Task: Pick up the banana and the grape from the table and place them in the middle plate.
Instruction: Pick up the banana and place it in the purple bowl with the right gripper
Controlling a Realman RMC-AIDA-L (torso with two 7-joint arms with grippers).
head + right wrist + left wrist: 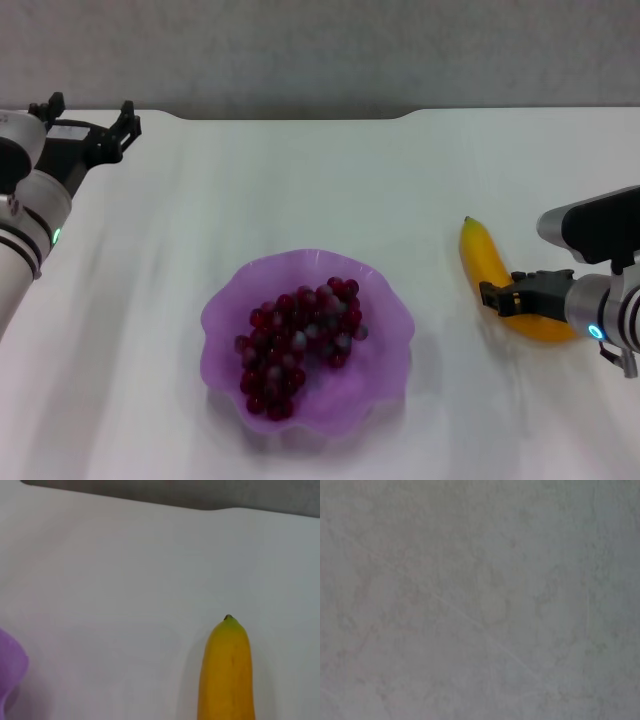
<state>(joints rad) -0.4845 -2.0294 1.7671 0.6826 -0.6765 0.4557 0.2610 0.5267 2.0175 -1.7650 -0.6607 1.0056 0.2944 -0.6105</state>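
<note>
Purple, translucent middle plate (385,345) at the centre of the white table (300,180), wavy-rimmed, with the grape (298,345) bunch lying inside. Well off to the right, the banana (483,262) flat on the tabletop, greenish tip pointing away. Right gripper (508,294) low at the banana's middle, fingers either side of it (touching or gripping: cannot tell). Left gripper (92,118) up by the far left edge, fingers spread apart, nothing between them.
</note>
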